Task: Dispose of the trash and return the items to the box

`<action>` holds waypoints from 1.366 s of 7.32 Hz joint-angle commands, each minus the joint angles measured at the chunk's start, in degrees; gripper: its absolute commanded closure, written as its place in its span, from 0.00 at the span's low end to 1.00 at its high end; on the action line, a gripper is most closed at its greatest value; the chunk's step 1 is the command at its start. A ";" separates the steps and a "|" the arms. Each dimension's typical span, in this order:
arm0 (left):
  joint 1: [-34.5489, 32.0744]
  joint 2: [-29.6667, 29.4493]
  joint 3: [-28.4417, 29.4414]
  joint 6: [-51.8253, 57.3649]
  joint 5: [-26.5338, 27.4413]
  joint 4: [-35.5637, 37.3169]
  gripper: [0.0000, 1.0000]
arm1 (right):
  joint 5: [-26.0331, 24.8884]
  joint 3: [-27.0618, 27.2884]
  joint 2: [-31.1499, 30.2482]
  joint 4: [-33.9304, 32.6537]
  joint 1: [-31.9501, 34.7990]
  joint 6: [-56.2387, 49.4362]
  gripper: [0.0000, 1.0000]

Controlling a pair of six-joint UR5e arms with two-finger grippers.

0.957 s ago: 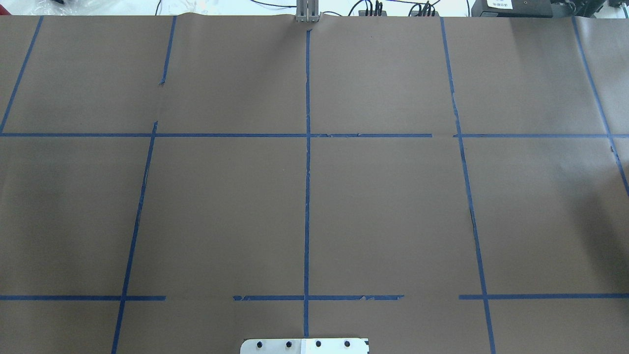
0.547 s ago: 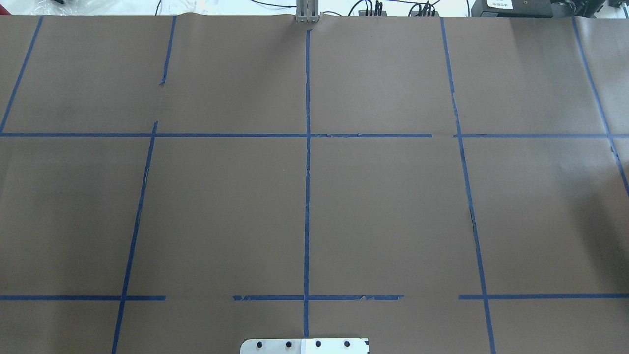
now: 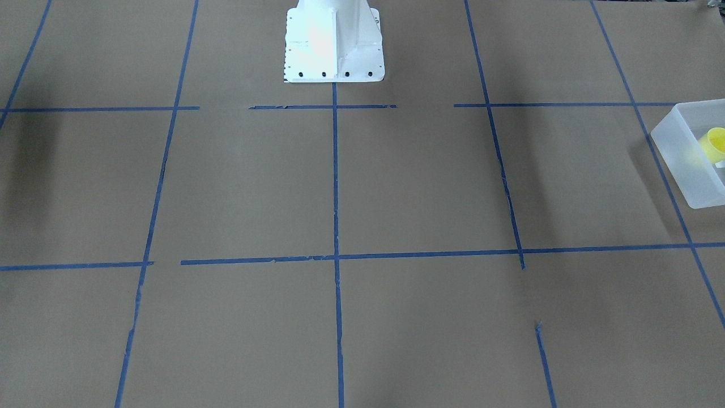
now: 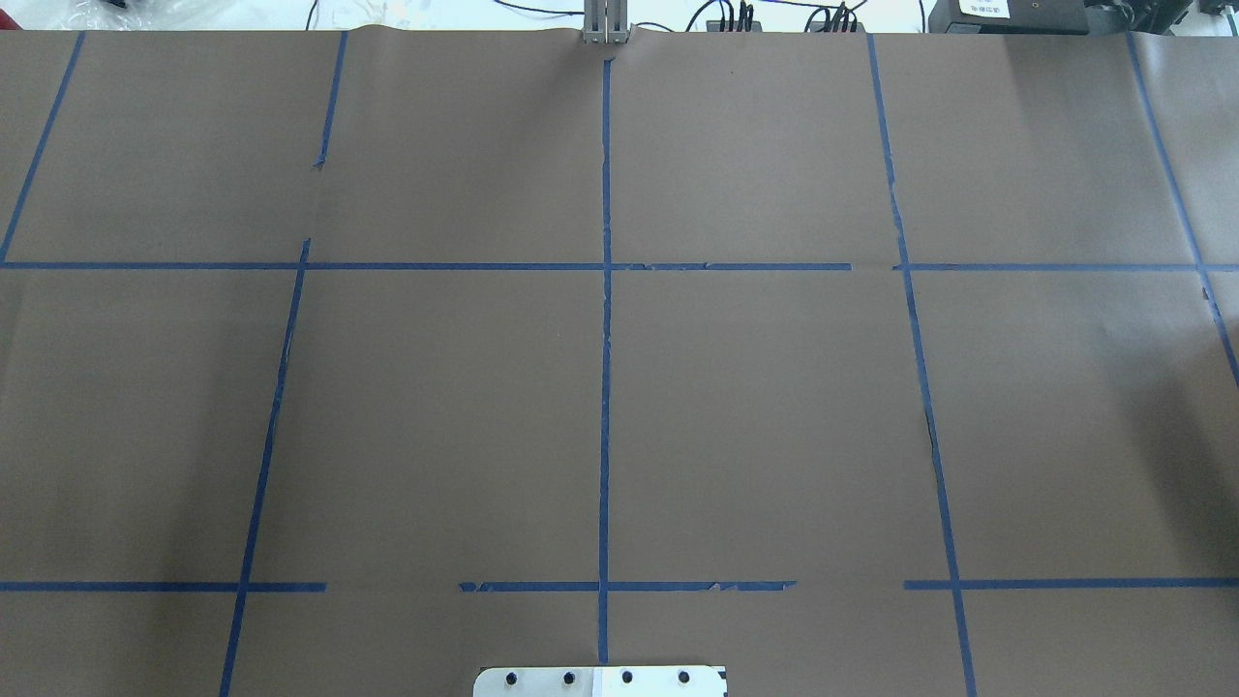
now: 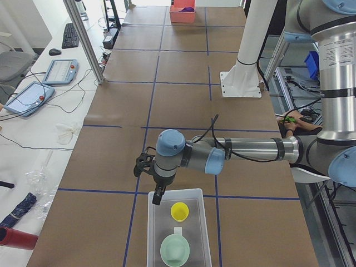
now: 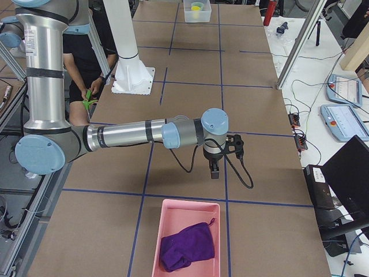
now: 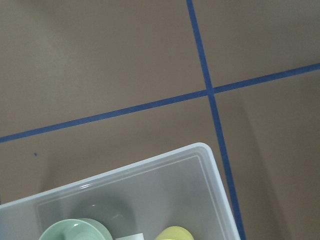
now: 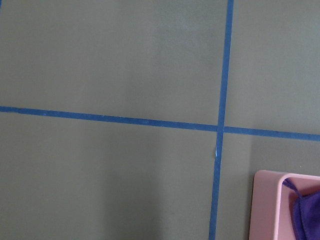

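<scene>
The frosted-white box (image 5: 151, 228) stands at the table's left end. The yellow cup (image 5: 179, 211) and the mint-green bowl (image 5: 174, 250) stand inside it. The left wrist view looks down on the box's corner (image 7: 165, 192), the bowl's rim (image 7: 75, 231) and the cup's rim (image 7: 175, 234). The front view shows the box (image 3: 677, 150) and the cup (image 3: 715, 143) at its right edge. My left gripper (image 5: 158, 196) hangs over the box's inner end; I cannot tell if it is open. My right gripper (image 6: 214, 171) hangs over bare table; I cannot tell its state either.
A pink bin (image 6: 167, 208) with a purple cloth (image 6: 187, 247) in it stands at the table's right end, just beyond my right gripper; its corner (image 8: 265, 200) shows in the right wrist view. The white robot base (image 3: 334, 45) stands mid-table. Operators' tablets and cables lie past the far edge.
</scene>
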 commanded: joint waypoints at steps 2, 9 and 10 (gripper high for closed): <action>-0.06 -2.05 -0.55 -0.16 -1.66 4.62 0.00 | 1.84 -0.18 -0.54 0.01 0.00 -0.09 0.00; -0.14 -2.13 -0.63 -0.16 -1.66 4.53 0.00 | 2.29 -2.81 -1.77 0.01 2.37 -0.18 0.00; -0.14 -2.13 -0.63 -0.16 -1.66 4.53 0.00 | 2.29 -2.99 -2.04 0.01 2.64 -0.18 0.00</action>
